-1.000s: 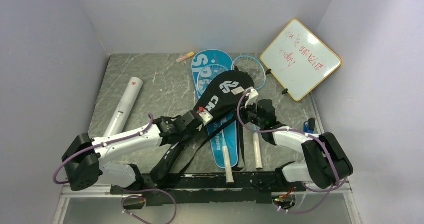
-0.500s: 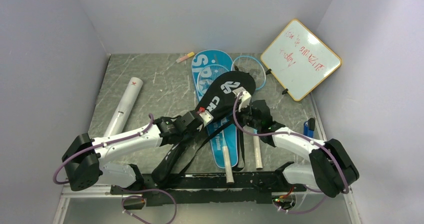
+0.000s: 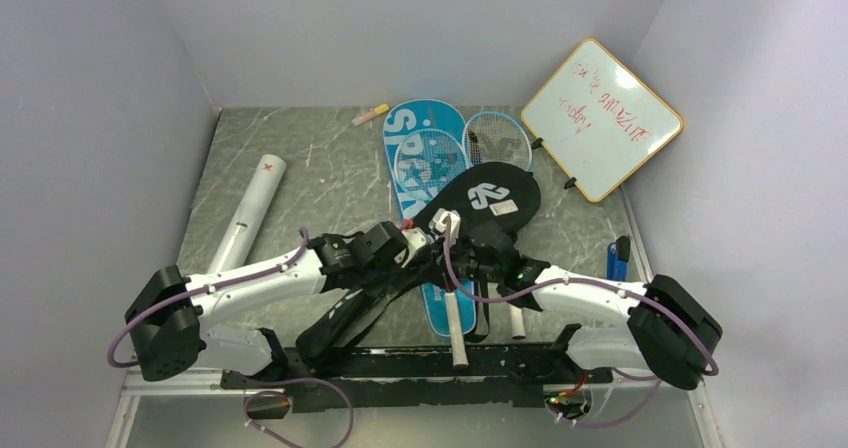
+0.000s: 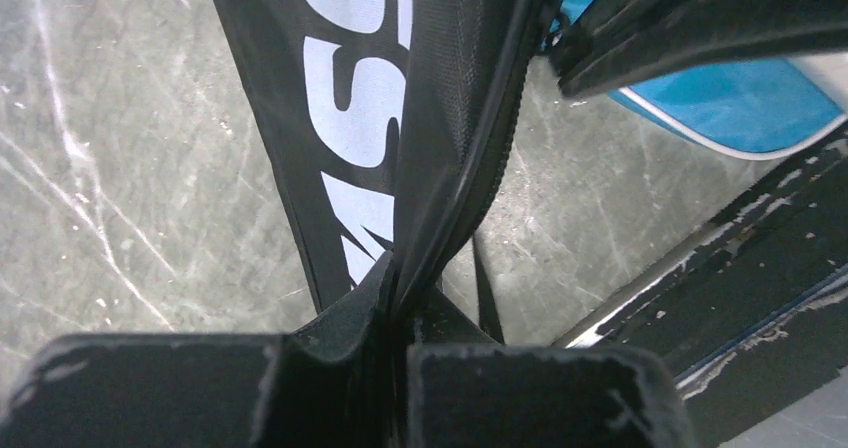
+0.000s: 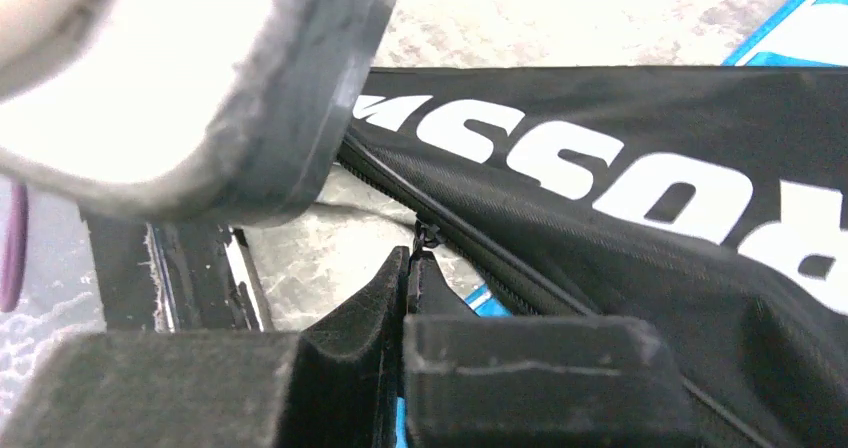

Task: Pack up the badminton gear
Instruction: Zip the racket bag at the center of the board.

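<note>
black cover (image 3: 482, 200) showed white letters "ROSS", lay partly over blue "SP" cover (image 3: 425, 128), left gripper (image 4: 398, 338) clamped on its edge fabric, right gripper (image 5: 408, 298) pinched its zipper pull (image 5: 428, 236), white tube (image 3: 250, 213) lay left of it, whiteboard (image 3: 600, 118) right of it, red writing unreadable

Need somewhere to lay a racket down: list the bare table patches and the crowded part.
Bare tabletop lies between the white tube and the blue cover, and a smaller patch between the black cover and the whiteboard. Crowded at centre, where covers and rackets overlap.
</note>
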Controlling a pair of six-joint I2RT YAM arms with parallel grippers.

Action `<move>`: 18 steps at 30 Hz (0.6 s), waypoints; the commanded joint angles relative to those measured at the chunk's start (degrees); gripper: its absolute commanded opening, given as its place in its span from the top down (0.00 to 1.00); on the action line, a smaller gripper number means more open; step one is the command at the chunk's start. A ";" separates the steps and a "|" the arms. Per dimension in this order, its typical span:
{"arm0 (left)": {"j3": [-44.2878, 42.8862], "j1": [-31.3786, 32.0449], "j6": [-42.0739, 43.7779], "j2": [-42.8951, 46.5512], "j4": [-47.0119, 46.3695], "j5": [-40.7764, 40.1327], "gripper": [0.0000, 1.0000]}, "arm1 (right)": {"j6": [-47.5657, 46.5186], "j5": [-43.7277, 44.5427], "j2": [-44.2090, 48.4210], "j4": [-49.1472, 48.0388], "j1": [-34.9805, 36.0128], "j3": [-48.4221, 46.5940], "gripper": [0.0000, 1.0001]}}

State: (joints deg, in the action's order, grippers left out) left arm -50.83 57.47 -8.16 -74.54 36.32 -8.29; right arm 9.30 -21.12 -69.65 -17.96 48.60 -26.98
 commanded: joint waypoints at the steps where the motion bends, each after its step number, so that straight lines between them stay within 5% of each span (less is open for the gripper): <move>1: -0.47 -0.08 -0.30 -0.30 -5.49 4.32 0.88 | 5.81 -3.24 2.04 -6.60 0.92 0.98 1.00; 11: -0.09 -0.65 -8.30 2.14 -9.99 10.42 0.36 | 8.69 -7.91 0.68 2.79 -15.22 1.10 1.00; 18: 2.80 -10.60 -13.03 7.70 -12.09 16.64 0.32 | 8.15 -1.14 0.64 7.99 -17.20 0.42 1.00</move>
State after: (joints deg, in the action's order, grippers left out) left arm -50.30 52.42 -16.84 -69.60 27.57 3.51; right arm 17.58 -26.11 -69.80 -11.73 32.32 -25.65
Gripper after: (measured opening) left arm 0.700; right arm 0.010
